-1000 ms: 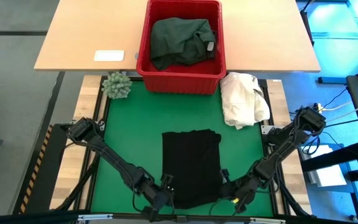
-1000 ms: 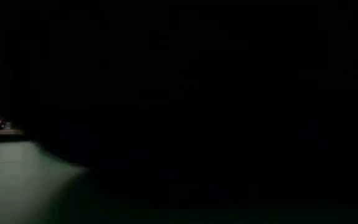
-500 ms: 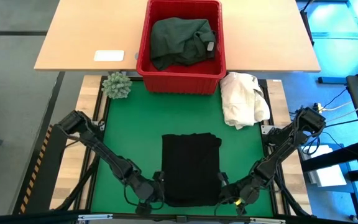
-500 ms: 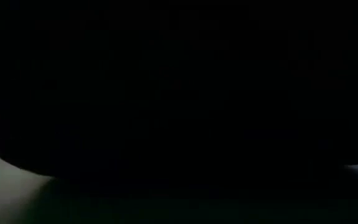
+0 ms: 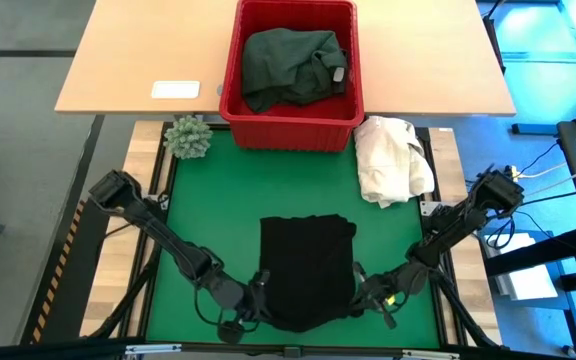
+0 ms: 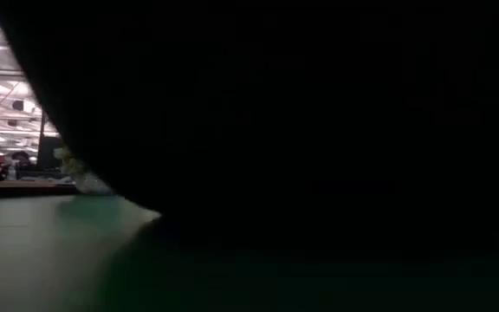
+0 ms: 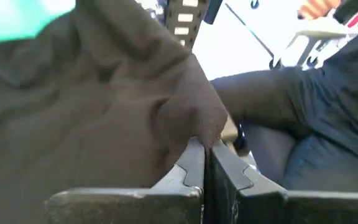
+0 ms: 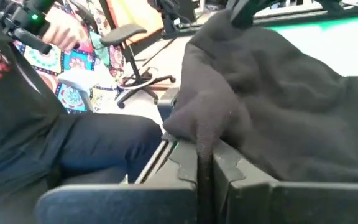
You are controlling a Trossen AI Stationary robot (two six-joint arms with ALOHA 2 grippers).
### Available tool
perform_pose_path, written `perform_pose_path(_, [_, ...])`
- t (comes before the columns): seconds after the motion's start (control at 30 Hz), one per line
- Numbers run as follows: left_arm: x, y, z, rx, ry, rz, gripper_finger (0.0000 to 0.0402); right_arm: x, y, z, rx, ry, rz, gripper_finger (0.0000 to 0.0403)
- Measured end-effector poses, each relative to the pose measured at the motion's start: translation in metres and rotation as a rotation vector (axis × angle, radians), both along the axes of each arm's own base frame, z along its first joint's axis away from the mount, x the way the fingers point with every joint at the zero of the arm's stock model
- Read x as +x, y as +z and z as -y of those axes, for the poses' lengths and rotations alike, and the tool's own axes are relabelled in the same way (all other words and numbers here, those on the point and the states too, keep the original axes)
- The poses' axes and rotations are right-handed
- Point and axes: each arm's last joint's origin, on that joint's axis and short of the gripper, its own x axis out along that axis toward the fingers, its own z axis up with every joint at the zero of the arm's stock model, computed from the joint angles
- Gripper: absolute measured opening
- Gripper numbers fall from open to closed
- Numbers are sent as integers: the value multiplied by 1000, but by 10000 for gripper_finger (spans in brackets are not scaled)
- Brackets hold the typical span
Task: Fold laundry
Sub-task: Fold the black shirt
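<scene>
A black garment (image 5: 308,262) lies folded in a tall rectangle on the green mat (image 5: 203,210), its far part flat on the mat. My left gripper (image 5: 260,300) is shut at its near left corner and my right gripper (image 5: 365,293) at its near right corner. In the low view the black cloth (image 6: 301,130) fills nearly the whole picture. A dark green garment (image 5: 290,62) lies bunched in the red basket (image 5: 230,100). My left gripper pinches the garment's near left corner (image 7: 197,127) between its two shut fingers, across a bunched fold of several layers. That corner is raised off the mat. My right gripper pinches the near right corner (image 8: 201,127) the same way, a gathered fold standing up from the fingers, lifted clear of the mat.
A cream-white cloth heap (image 5: 393,160) lies at the mat's far right corner. A small green plant (image 5: 188,137) stands at the far left corner. A white card (image 5: 176,90) lies on the wooden table beyond. A seated person (image 8: 55,143) is close to the near edge.
Both grippers have risen and moved slightly toward the far edge, carrying the garment's near corners. The near edge has come up off the mat, and the low view now shows the room at its left. The garment's far part has stayed flat.
</scene>
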Motion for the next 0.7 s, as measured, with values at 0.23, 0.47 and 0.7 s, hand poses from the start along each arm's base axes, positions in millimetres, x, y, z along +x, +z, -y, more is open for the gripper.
perform_pose_path(0.23, [-6, 28, -11, 34, 29, 83, 1, -2, 12, 5, -64, -18, 51, 4])
perform_pose_path(0.47, [-3, 38, -33, 88, 96, 91, 0, -7, 27, 22, -260, -294, 96, 4])
perform_pose_path(0.7, [11, 31, -66, 157, 139, 24, 0, -10, 29, 45, -390, -521, 24, 4])
